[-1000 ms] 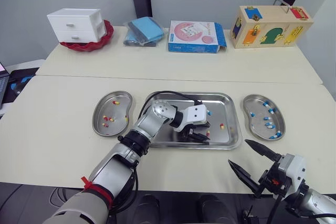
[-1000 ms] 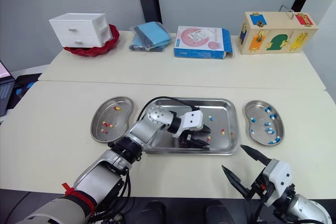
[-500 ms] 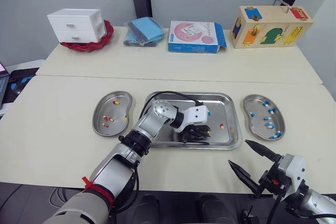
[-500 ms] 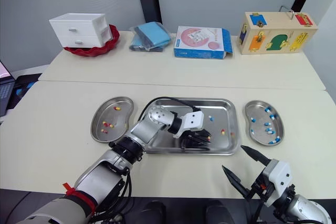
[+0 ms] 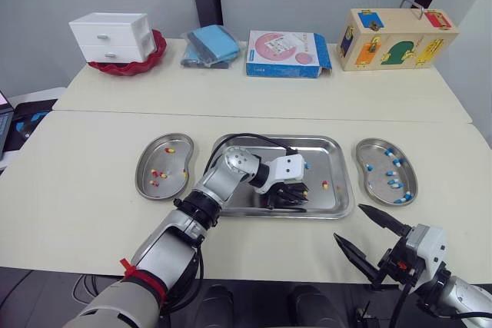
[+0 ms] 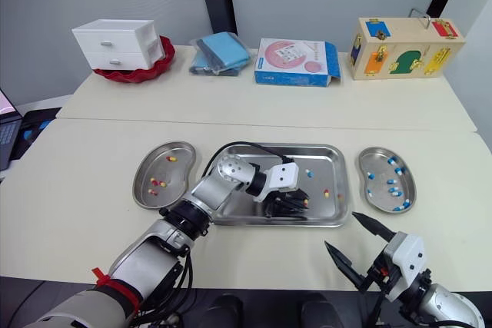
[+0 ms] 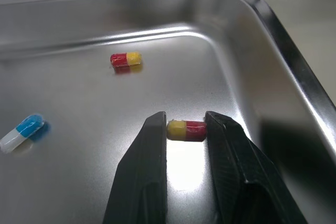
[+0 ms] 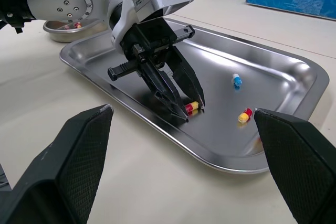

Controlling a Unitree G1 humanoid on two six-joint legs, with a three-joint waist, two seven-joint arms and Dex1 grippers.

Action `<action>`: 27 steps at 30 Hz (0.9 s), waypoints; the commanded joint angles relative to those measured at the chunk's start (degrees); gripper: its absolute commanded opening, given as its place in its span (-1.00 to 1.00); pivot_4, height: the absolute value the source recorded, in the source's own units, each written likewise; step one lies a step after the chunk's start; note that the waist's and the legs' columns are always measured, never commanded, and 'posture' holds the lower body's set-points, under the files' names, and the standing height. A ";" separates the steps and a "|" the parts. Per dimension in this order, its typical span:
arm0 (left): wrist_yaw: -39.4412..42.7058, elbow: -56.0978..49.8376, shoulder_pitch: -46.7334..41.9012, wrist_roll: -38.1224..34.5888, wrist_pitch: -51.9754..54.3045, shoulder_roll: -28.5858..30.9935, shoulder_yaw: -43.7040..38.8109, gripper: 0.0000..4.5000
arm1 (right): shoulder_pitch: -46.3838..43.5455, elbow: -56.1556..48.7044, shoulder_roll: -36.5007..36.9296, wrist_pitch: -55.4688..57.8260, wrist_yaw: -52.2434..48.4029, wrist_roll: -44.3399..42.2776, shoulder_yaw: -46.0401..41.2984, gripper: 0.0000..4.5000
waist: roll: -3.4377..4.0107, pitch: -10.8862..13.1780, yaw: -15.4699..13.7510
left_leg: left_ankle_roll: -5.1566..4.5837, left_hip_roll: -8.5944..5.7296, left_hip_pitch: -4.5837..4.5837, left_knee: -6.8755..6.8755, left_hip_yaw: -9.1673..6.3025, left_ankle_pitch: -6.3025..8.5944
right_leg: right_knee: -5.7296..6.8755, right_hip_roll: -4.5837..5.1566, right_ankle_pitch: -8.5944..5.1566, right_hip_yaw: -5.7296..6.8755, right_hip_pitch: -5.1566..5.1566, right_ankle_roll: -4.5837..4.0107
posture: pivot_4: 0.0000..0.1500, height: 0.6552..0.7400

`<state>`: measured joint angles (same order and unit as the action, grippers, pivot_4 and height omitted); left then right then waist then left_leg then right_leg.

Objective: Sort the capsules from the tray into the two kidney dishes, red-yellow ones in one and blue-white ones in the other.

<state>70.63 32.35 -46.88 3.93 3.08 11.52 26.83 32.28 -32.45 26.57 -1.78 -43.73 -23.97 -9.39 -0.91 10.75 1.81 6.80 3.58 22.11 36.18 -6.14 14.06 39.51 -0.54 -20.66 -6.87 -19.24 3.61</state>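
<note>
A steel tray (image 5: 315,138) sat mid-table. The left gripper (image 7: 186,120) reached into it, fingers pressed together on the ends of a red-yellow capsule (image 7: 187,130) that lay on the tray floor toward 5 o'clock. A second capsule (image 5: 324,185), also red and yellow, lay near it at 2 o'clock, and a blue-white capsule (image 5: 306,165) lay at 12 o'clock. The left dish (image 5: 146,163), at 9 o'clock from the tray, held red-yellow capsules. The right dish (image 5: 373,151), at 3 o'clock, held blue-white ones. The right gripper (image 5: 350,224) hung at the table's near edge, at 5 o'clock from the tray, fingers spread wide and holding nothing.
</note>
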 commanded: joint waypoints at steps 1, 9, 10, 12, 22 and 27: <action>-0.08 -0.35 0.07 0.89 -0.32 0.10 0.51 -0.49 | 0.23 -2.17 0.62 -0.18 -0.04 -0.68 -0.22 1.00 | 0.00 0.00 0.00 | 0.00 0.00 0.00 0.00 0.00 0.00 | 0.00 0.00 0.00 0.00 0.00 0.00 | 1.00 1.00; -0.34 -0.62 0.38 0.60 -0.50 -0.01 0.26 -0.49 | 0.20 -1.99 0.73 -0.25 -0.17 -0.70 -0.10 1.00 | 0.00 0.00 0.00 | 0.00 0.00 0.00 0.00 0.00 0.00 | 0.00 0.00 0.00 0.00 0.00 0.00 | 1.00 1.00; -0.39 -0.60 0.38 0.59 -0.57 -0.04 0.24 -0.49 | 0.14 -2.01 0.75 -0.19 -0.13 -0.71 -0.07 1.00 | 0.00 0.00 0.00 | 0.00 0.00 0.00 0.00 0.00 0.00 | 0.00 0.00 0.00 0.00 0.00 0.00 | 1.00 1.00; -0.27 -0.65 0.51 0.30 -0.69 -0.13 0.09 -0.49 | 0.09 -2.04 0.76 -0.13 -0.09 -0.71 0.01 1.00 | 0.00 0.00 0.00 | 0.00 0.00 0.00 0.00 0.00 0.00 | 0.00 0.00 0.00 0.00 0.00 0.00 | 1.00 1.00; -0.84 -0.79 0.78 0.30 -0.67 -0.27 0.03 -0.81 | -0.28 -2.43 0.97 0.41 0.19 -0.66 0.37 1.00 | 0.00 0.00 0.00 | 0.00 0.00 0.00 0.00 0.00 0.00 | 0.00 0.00 0.00 0.00 0.00 0.00 | 1.00 1.00; -1.04 -1.49 0.89 0.09 -0.25 -0.11 -0.22 -0.81 | -0.37 -3.02 1.18 0.97 0.16 -0.89 0.57 1.00 | 0.00 0.00 0.00 | 0.00 0.00 0.00 0.00 0.00 0.00 | 0.00 0.00 0.00 0.00 0.00 0.00 | 1.00 1.00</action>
<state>69.86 32.06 -46.41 3.71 2.96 11.37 26.72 31.97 -32.58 27.21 -0.64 -43.61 -23.97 -8.86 -0.91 10.74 1.81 6.80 3.58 22.11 36.18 -6.14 14.06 39.52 -0.54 -20.66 -6.87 -19.24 3.61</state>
